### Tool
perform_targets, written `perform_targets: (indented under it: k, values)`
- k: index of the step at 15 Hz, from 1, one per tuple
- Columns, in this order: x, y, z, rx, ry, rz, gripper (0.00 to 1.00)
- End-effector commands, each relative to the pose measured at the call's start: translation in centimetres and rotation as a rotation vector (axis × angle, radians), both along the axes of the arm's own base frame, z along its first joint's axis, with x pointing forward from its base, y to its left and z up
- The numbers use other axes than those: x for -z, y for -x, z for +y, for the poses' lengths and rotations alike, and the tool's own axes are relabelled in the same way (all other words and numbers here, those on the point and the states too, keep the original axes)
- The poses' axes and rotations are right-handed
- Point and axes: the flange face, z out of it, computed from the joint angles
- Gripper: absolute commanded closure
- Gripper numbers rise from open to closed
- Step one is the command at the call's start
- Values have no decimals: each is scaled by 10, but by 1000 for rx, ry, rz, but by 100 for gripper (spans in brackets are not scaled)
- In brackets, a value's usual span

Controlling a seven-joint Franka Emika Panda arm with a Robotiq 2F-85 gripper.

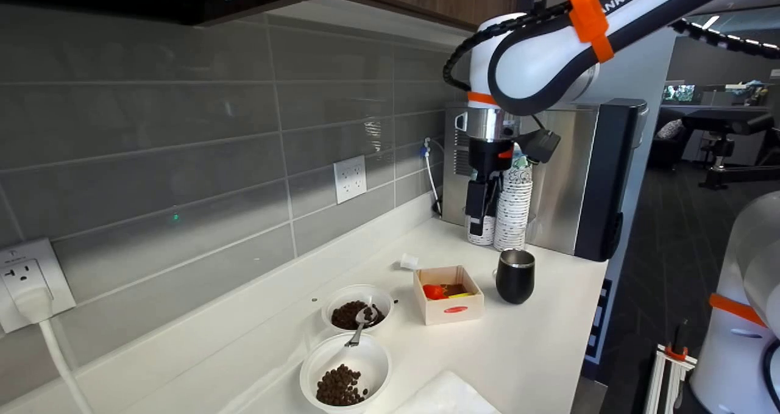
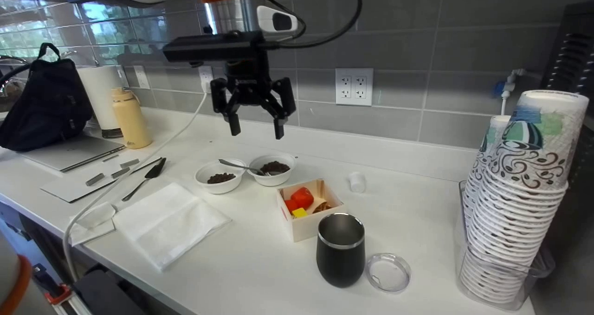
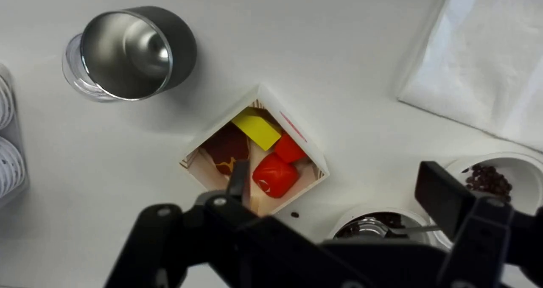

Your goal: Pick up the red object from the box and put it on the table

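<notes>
The box (image 1: pixel 450 311) holds 2 red objects (image 3: pixel 275 175); the spread pincer (image 2: pixel 257 128) hangs higher.

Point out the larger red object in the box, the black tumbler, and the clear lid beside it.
Larger red object (image 3: pixel 275 176), wrist view: middle of its camera-facing side.
Black tumbler (image 2: pixel 341 260), in an exterior view: outer wall, below the rim.
Clear lid (image 2: pixel 389 273), in an exterior view: middle of its disc.

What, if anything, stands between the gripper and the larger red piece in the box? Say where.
Nothing visible covers the larger red piece from above, and the open gripper hangs higher than the box. Only sideways do the box walls obstruct.
</notes>
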Motion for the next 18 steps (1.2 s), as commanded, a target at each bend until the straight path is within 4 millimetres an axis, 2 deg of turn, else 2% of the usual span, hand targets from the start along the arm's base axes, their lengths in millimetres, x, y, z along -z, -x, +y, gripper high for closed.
perform_targets:
  k: [1, 3, 6, 12, 18]
  values:
    - [20, -19, -29, -19, -81, -71, 0]
    - [33, -27, -40, -32, -108, -90, 0]
    - [61, -39, -45, -57, -144, -66, 0]
    - [114, -59, -38, -116, -171, -34, 0]
    - [147, -80, -39, -144, -166, -32, 0]
